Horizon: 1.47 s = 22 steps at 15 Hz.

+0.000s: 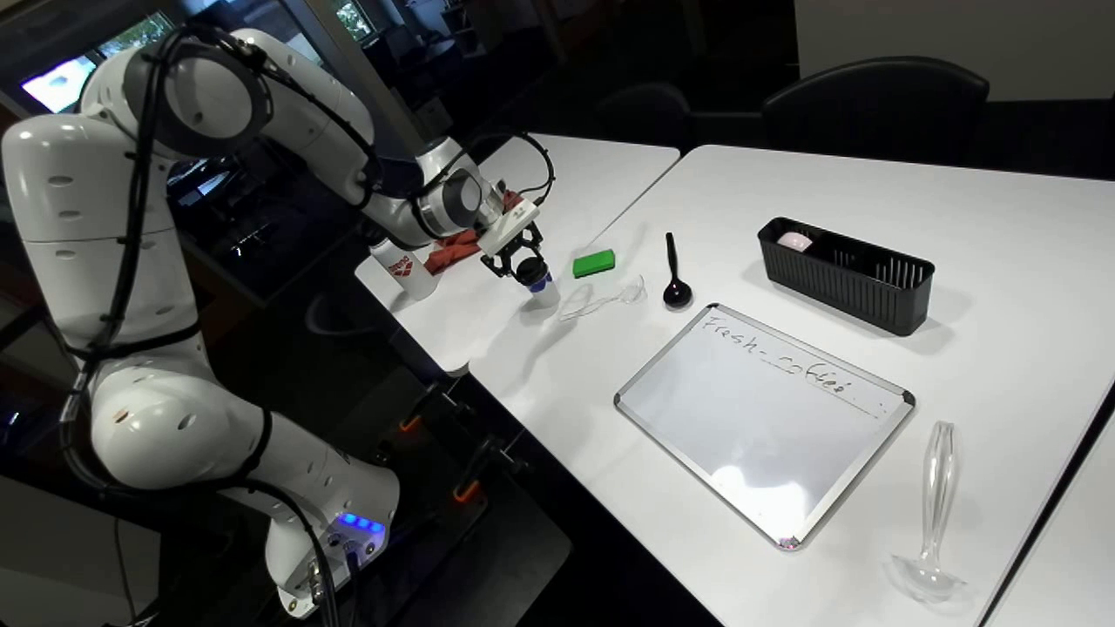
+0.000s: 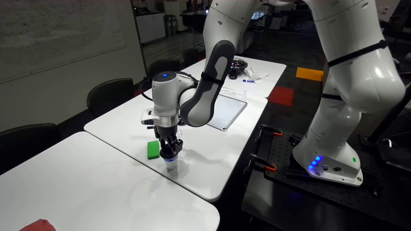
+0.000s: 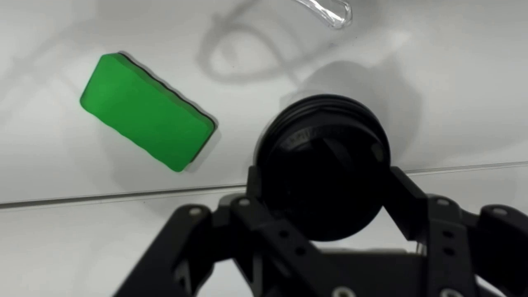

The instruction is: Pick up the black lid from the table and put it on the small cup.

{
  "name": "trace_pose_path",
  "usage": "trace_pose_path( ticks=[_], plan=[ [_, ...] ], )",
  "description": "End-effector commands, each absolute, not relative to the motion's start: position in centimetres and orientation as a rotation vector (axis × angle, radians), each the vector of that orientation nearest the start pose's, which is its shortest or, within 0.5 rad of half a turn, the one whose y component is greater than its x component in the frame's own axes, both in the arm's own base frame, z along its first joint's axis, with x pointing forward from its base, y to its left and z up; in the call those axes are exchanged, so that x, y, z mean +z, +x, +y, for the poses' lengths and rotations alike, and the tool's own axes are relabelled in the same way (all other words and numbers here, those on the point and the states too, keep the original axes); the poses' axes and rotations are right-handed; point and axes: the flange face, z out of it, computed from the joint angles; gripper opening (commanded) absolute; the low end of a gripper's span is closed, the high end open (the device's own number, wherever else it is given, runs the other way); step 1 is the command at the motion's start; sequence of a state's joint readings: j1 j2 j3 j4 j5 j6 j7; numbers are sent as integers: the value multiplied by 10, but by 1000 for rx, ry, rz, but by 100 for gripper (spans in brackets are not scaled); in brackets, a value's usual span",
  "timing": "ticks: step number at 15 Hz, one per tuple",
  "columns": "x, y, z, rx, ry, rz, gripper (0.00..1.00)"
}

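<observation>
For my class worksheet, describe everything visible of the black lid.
The black lid is round and glossy, apparently plastic, with a ridged rim and faint, unreadable marks near its edge. The claw grips it from two opposite sides. In both exterior views it is at the top of the small cup, looking roughly level; whether it is fully pressed on cannot be told.

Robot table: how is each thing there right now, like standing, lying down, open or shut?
gripper: closed on the lid
lid: at the top of the cup; can't tell if it's pressed on
cup: upright
green block: lying flat
black spoon: lying down
clear spoon: lying down
clear ladle: lying down
black basket: open on top, pink thing inside
whiteboard: lying flat, written on
bottle: standing
red cloth: crumpled
</observation>
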<state>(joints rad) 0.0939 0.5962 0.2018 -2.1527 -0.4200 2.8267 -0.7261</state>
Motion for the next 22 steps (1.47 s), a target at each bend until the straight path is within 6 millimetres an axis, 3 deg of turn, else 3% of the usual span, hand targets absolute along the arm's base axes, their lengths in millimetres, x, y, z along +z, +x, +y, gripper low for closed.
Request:
trace_pose_path(
  ticks=[1,2,4,6,14,18,22],
  plan=[
    [133,537,190,-171,-2460,-2072,72],
    [133,537,190,-173,-2460,-2074,74],
    [134,537,191,-177,-2459,-2078,94],
    [134,537,192,-179,-2459,-2080,100],
    [144,530,193,-191,-2471,-2072,100],
    [186,506,198,-265,-2458,-2103,100],
    [250,480,201,-360,-2498,-2144,100]
  ],
)
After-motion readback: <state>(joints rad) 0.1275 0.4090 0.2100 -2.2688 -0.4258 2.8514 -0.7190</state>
